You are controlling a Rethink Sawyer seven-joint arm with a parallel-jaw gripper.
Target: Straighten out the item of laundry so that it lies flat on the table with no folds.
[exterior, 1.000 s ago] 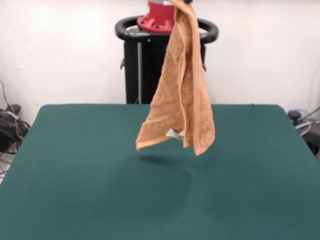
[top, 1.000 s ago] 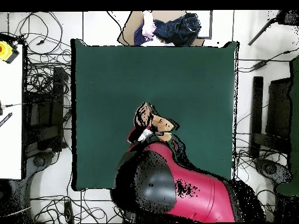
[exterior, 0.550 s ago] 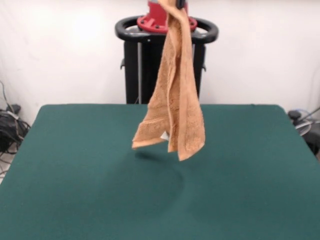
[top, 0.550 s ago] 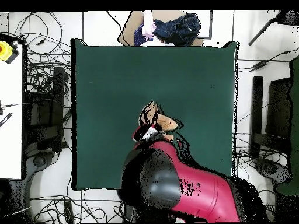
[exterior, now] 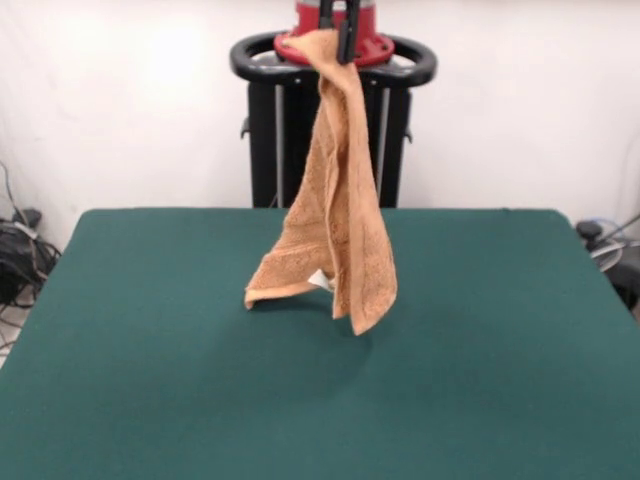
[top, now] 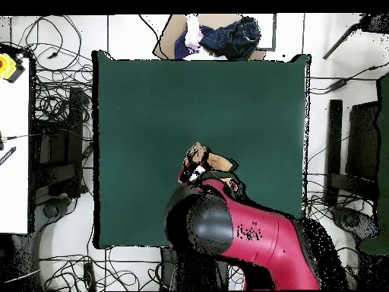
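The light orange towel (exterior: 335,215) hangs in a long bunched drape, pinched at its top corner by my gripper (exterior: 337,28), whose dark fingers show at the top of the front view, shut on the cloth. The towel's lowest corners hang at about the level of the green table (exterior: 150,380); whether they touch it I cannot tell. A small white label peeks out between the folds low down. In the overhead view only a small part of the towel (top: 213,160) shows beside the red arm (top: 243,236), which hides the gripper.
A box with clothes lies at the table's far edge in the overhead view. Cables and equipment ring the table on the floor. A white bench (top: 14,137) stands to the left.
The gripper has come down with the towel. Its lower corners, hanging well above the table a second ago, now hang at about the table's level and sit further left in the front view.
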